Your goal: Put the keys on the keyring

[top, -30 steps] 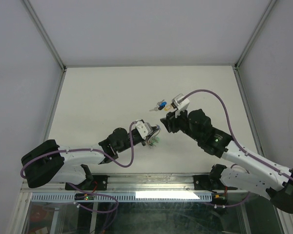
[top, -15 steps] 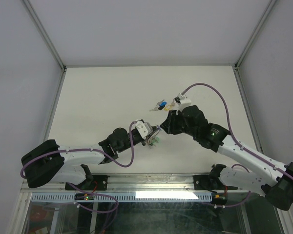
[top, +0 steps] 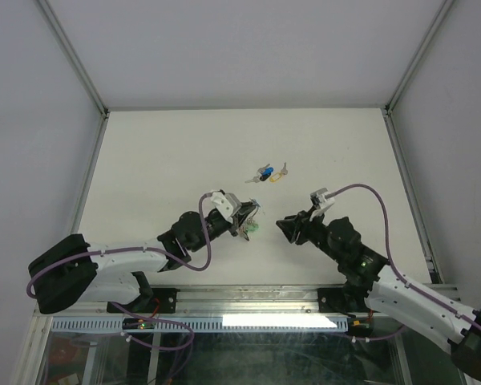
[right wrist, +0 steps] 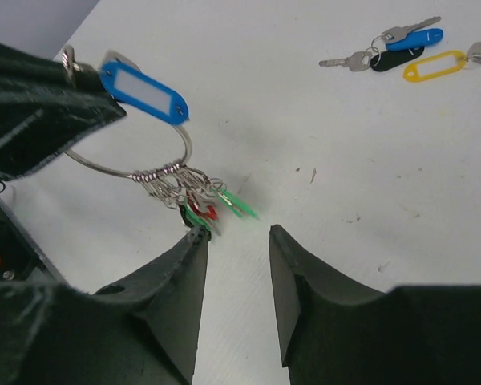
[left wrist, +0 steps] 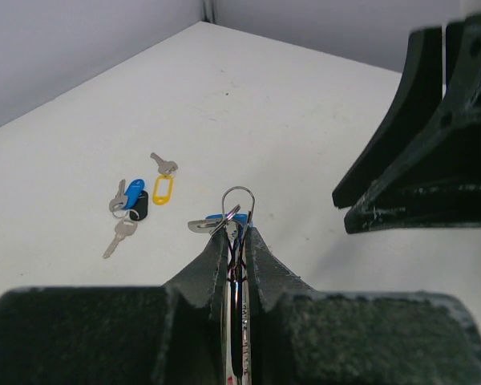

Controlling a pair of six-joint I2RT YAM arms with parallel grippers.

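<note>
Past both grippers, keys [top: 268, 172] lie strung left-right mid-table; right gripper [top: 282, 225] half-open, empty, should reach forward; left gripper [top: 251, 211] clamps keyring [right wrist: 170, 172].

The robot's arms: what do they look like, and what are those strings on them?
The left arm and right arm are white tubes joined by bulky black joints. The strings are wiring: a looping purple cable runs along each arm. The left gripper and right gripper each end in two dark, tapered, wedge-shaped fingers.
</note>
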